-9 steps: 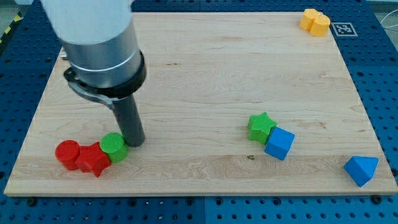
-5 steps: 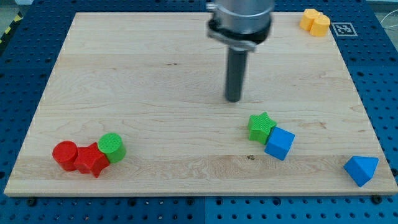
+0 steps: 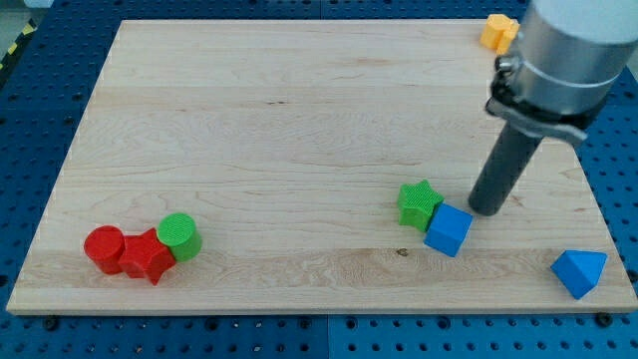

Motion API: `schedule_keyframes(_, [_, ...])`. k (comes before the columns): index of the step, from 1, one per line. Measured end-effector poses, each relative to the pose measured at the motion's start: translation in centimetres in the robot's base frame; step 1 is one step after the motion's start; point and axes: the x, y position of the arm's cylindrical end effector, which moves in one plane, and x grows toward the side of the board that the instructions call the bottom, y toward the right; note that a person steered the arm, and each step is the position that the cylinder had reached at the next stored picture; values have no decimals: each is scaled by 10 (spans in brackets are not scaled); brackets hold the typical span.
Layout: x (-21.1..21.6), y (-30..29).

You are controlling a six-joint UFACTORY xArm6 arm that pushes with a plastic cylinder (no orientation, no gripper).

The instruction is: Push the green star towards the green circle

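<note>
My tip (image 3: 485, 210) is resting on the bench (image 3: 299, 120) just to the right of the green star (image 3: 420, 202) and just beyond the blue cube (image 3: 448, 229), near both but, as far as can be judged, not yet pressing on either. The end effector is only a plain dark rod, with no jaws to open or close, so it is gripping nothing. The green star is sitting right of centre on the near half of the bench, with the blue cube touching its near right side. The green circle (image 3: 180, 236) is lying well apart at the near left, touching a red block (image 3: 148, 256) of unclear shape, which in turn is touching a red cylinder (image 3: 105, 247). The step in hand appears to be the lining up behind the star, on the side away from the circle. The next move is calling for a leftward push, angled slightly nearer, with contact on the star's right face; the risk is that the cube is dragged along or turns the star off course. A blue wedge-like block (image 3: 579, 271) is sitting at the near right corner and an orange block (image 3: 497, 31) at the far right. No containers are showing anywhere on the bench.
</note>
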Motion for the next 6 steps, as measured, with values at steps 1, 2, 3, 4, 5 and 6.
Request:
schedule_keyframes(1, [0,-48])
schedule_keyframes(2, [-18,-94])
schedule_keyframes(3, [-23,-144])
schedule_keyframes(4, [-23,-193])
schedule_keyframes(5, [-23,-234])
schedule_keyframes(6, [-23,-274])
